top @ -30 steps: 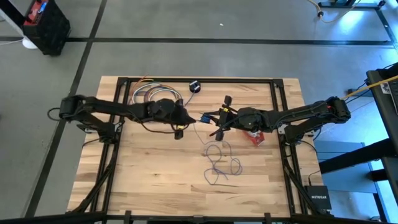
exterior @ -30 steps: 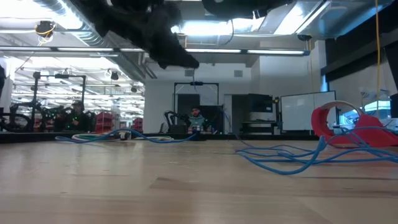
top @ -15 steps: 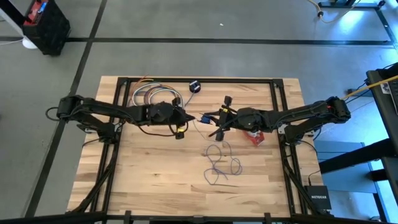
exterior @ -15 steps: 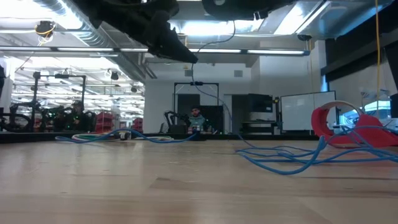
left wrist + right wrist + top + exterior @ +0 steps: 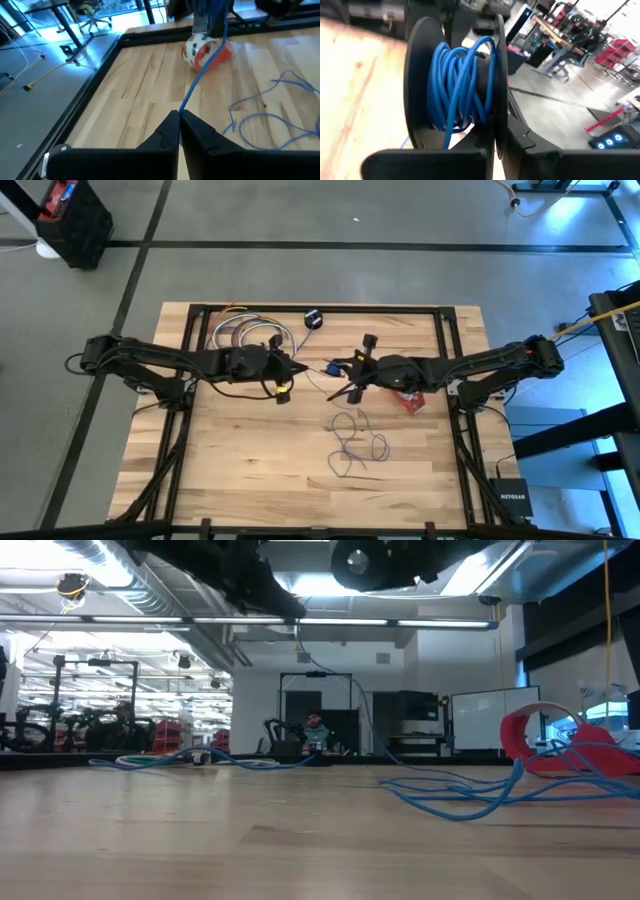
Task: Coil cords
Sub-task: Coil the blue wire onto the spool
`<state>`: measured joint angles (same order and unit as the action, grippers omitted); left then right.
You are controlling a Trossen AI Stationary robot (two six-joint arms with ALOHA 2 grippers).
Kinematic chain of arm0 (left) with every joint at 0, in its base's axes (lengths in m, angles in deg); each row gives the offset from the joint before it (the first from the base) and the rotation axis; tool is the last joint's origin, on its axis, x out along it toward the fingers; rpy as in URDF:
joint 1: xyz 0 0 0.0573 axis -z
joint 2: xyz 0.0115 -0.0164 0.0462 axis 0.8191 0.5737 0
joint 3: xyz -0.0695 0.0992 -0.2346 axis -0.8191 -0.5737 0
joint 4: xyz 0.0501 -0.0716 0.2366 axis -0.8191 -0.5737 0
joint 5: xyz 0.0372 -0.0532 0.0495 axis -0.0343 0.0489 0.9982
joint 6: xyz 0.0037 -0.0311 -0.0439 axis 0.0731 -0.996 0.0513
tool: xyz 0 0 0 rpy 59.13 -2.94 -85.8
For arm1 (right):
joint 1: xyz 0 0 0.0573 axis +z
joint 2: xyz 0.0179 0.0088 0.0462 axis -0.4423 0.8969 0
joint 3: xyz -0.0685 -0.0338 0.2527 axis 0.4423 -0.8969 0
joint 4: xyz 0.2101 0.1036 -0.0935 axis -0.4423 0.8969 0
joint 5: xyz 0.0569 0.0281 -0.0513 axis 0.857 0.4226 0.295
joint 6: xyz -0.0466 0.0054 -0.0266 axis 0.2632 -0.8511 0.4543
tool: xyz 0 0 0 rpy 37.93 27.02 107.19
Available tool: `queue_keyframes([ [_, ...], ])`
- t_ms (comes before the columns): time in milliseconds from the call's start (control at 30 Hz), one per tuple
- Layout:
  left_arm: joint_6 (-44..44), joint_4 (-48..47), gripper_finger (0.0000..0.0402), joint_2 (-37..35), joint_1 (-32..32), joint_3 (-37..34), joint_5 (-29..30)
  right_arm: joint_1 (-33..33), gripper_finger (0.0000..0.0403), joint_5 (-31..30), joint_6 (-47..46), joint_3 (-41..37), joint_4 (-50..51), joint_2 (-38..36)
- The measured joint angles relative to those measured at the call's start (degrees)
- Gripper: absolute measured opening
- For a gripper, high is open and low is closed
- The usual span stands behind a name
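Both grippers grip: left gripper (image 5: pixel 179 116) pinches the blue cord (image 5: pixel 200 76), right gripper (image 5: pixel 492 145) clamps its spool (image 5: pixel 455 90).

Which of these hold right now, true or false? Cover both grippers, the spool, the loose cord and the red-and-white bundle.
1. The left gripper is shut on the thin blue cord. True.
2. The right gripper holds a black spool wound with blue cord. True.
3. All of the blue cord is already wound up. False: loose loops of it lie on the wooden table.
4. The red-and-white cord bundle hangs from the left gripper. False: it rests on the table, beyond that gripper.
5. The two grippers are at opposite table edges. False: they face each other near the middle, with the cord running between them.
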<state>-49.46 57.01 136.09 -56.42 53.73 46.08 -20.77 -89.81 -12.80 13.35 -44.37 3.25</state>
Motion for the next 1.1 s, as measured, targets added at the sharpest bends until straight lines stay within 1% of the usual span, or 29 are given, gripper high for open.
queue_keyframes([
  [67,-0.1,0.2,0.0005,-0.6,0.0,0.0,0.9,-0.5,0.0019,1.1,0.0,0.0,2.0,0.1],
  [233,-0.6,-0.3,0.0005,-1.0,0.0,0.0,3.1,-3.3,0.0019,2.6,-0.7,0.0,1.4,2.5],
  [300,-0.6,-1.2,0.0005,-1.0,0.0,0.0,5.3,-4.3,0.0019,3.4,-0.8,0.0,1.7,3.7],
  [367,-0.7,-1.0,0.0005,-1.0,0.0,0.0,7.4,-5.0,0.0019,3.4,-0.8,0.0,1.9,4.7],
  [467,-1.4,-1.3,0.0005,-1.0,0.0,0.0,8.2,-5.6,0.0019,3.2,-0.3,0.0,0.9,5.2],
  [567,-1.8,-4.0,0.0005,-1.0,-0.1,0.0,8.1,-5.5,0.0019,1.5,-0.2,0.0,-2.7,4.8],
  [633,-1.9,-4.1,0.0005,-0.9,-0.1,0.0,7.5,-5.5,0.0019,0.8,-0.4,0.0,-4.4,4.3],
  [733,-1.6,-1.7,0.0005,-0.9,0.4,0.0,6.0,-5.5,0.0019,0.8,-0.9,0.0,-4.4,4.2],
  [900,-0.2,0.8,0.0005,-0.9,1.8,0.0,5.8,-5.5,0.0019,0.4,-1.6,0.0,-4.0,4.2],
  [1000,0.3,4.9,0.0005,-0.9,3.1,0.0,5.7,-5.5,0.0019,0.2,-2.5,0.0,-4.0,4.2],
  [1100,1.4,7.9,0.0005,-0.9,4.0,0.0,1.8,-5.6,0.0019,0.0,-3.2,0.0,-6.4,4.6],
])
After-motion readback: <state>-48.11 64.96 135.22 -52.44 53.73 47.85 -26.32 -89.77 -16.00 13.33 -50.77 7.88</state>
